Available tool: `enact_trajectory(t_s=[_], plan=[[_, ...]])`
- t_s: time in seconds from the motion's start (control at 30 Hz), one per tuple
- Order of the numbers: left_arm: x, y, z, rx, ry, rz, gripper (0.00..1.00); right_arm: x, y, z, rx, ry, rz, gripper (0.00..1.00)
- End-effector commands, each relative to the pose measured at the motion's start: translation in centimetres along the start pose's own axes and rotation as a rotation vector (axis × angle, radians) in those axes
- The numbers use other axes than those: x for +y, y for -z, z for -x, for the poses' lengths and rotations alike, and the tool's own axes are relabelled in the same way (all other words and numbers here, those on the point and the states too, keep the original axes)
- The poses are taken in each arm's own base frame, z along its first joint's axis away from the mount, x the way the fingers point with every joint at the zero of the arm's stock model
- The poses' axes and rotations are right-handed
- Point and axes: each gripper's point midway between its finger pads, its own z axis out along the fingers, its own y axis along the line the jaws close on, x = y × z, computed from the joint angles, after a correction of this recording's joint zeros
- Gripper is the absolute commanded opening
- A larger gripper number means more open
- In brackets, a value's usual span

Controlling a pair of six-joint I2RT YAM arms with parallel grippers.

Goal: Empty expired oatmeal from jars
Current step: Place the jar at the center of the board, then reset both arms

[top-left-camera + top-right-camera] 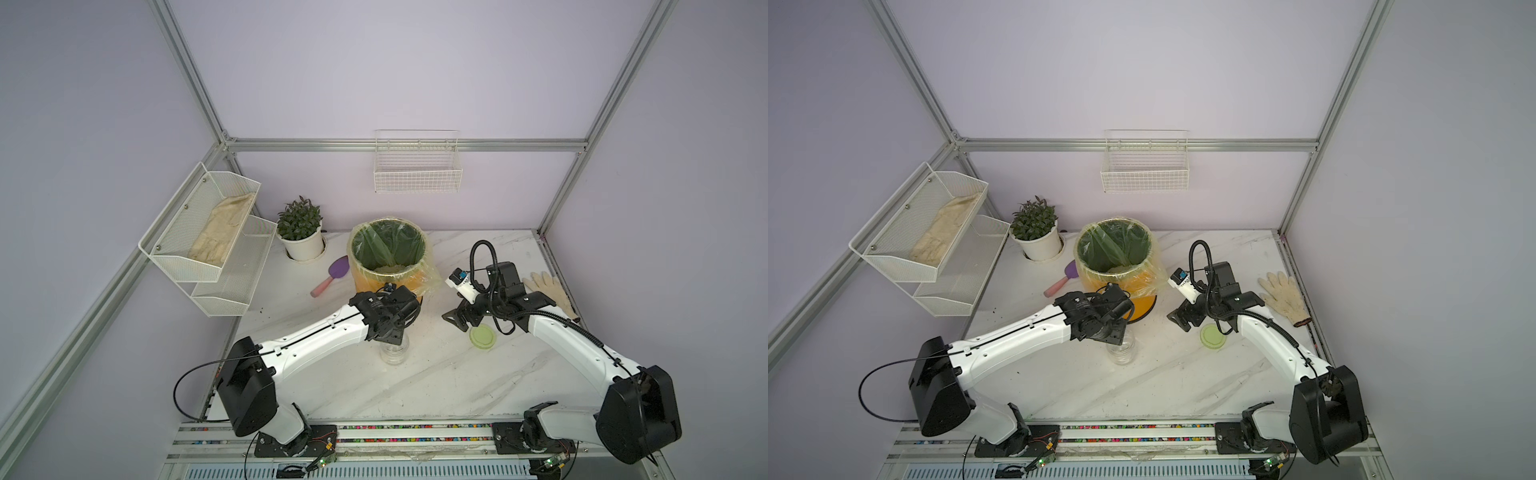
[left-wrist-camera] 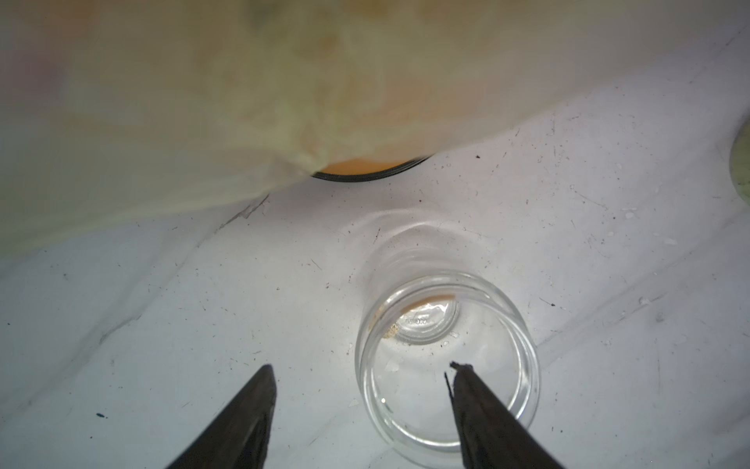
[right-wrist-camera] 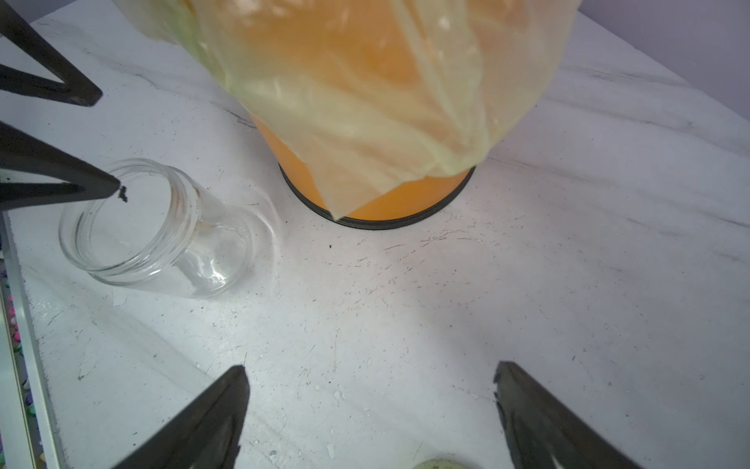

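One jar (image 1: 394, 354) noted upright, lidless and almost empty on the bench (image 1: 436, 386), just in front of the orange bin (image 1: 368, 284). Found oatmeal (image 1: 390, 269) heaped inside that bin. Saw left gripper (image 2: 363, 367) spread, one fingertip over the jar's mouth, clamping nothing. Saw right gripper (image 3: 369, 367) wide apart, empty, beside the green lid (image 1: 483, 336).

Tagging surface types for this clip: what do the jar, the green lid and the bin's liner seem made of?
Jar: clear glass or hard plastic, glossy, see-through with bright highlights.
Lid: pale green, matte, likely plastic.
Liner: thin translucent yellow plastic film, wrinkled.
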Motion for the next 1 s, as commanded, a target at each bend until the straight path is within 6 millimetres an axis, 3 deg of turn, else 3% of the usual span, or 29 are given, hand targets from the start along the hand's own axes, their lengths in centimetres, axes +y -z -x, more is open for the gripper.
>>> enact_trajectory(t_s=[0.0,0.13,0.17,0.2,0.37,0.63,0.77,0.83,0.9,0.97], plan=[[-0.1,1.4,-0.3,-0.038,0.047,-0.067,0.83,0.0,0.3,0.8,-0.016,-0.015,0.017,0.97],[1.0,3.0,-1.5,-0.080,0.073,-0.102,0.87,-0.2,0.2,0.8,-0.017,-0.016,0.008,0.97],[1.3,3.4,-1.7,-0.096,0.084,-0.110,0.96,-0.3,0.1,0.7,-0.016,-0.014,-0.001,0.97],[1.8,3.7,-2.0,-0.113,0.100,-0.117,0.97,-0.5,0.1,0.8,-0.016,-0.014,-0.010,0.97],[6.0,6.4,-2.4,-0.299,0.238,-0.124,1.00,-2.1,0.0,1.9,-0.055,-0.037,-0.082,0.97],[15.8,10.9,-2.1,-0.750,0.506,0.010,1.00,-7.3,-0.4,2.6,-0.119,-0.204,-0.263,0.97],[19.9,12.3,-2.6,-0.972,0.629,0.114,1.00,-10.9,1.1,2.8,-0.238,-0.294,-0.386,0.97],[22.1,12.3,-3.6,-1.081,0.732,0.208,1.00,-12.7,3.0,3.1,-0.338,-0.311,-0.517,0.97],[22.9,12.3,-3.8,-1.165,0.733,0.304,1.00,-13.8,3.6,2.7,-0.405,-0.312,-0.595,0.97],[22.2,12.1,-2.8,-1.221,0.611,0.358,1.00,-14.7,3.8,2.0,-0.440,-0.313,-0.648,0.97]])
